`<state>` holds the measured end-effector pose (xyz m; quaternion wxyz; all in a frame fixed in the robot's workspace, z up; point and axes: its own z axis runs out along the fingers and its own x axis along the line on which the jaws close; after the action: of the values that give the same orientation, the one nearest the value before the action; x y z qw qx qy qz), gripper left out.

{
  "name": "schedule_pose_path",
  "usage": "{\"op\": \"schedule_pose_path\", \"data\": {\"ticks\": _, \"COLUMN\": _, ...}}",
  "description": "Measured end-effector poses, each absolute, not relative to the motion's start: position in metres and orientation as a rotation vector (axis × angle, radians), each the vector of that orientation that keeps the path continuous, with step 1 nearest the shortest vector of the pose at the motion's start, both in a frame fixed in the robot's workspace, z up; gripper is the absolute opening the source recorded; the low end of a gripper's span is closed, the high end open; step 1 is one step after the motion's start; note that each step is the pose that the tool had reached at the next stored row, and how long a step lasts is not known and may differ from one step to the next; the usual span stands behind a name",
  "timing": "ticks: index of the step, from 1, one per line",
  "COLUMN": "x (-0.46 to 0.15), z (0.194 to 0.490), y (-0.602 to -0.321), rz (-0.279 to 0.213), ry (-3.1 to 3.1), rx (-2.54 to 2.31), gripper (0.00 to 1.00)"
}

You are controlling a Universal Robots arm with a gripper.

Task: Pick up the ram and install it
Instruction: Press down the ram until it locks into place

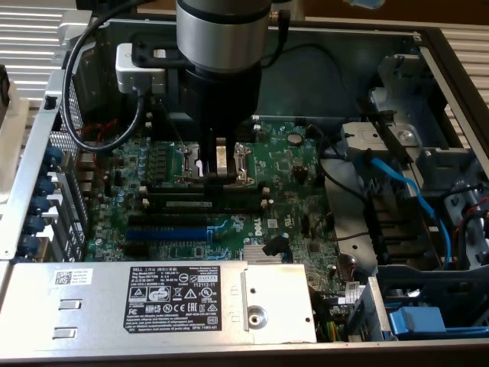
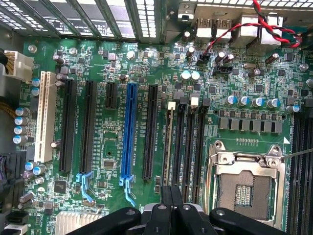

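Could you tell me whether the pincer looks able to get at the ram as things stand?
Probably yes. The shut pincer hangs right over the ram, which stands on edge in a memory slot, and nothing lies between them. I cannot tell whether they touch.

Glossy green motherboard (image 2: 146, 63), matt grey metal case (image 1: 435, 53)

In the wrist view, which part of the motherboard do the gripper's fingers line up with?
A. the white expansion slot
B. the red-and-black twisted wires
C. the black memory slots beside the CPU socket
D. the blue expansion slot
C: the shut gripper sits right at the ends of the black memory slots, with the CPU socket just beside them and the blue expansion slot off to the other side.
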<state>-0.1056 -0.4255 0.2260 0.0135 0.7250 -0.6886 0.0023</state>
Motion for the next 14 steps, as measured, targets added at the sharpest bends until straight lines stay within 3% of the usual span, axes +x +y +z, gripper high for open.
{"op": "schedule_pose_path", "data": {"ticks": 14, "x": -0.106, "z": 0.245, "y": -0.425, "rz": 0.007, "ry": -2.145, "rx": 2.258, "gripper": 0.1}}
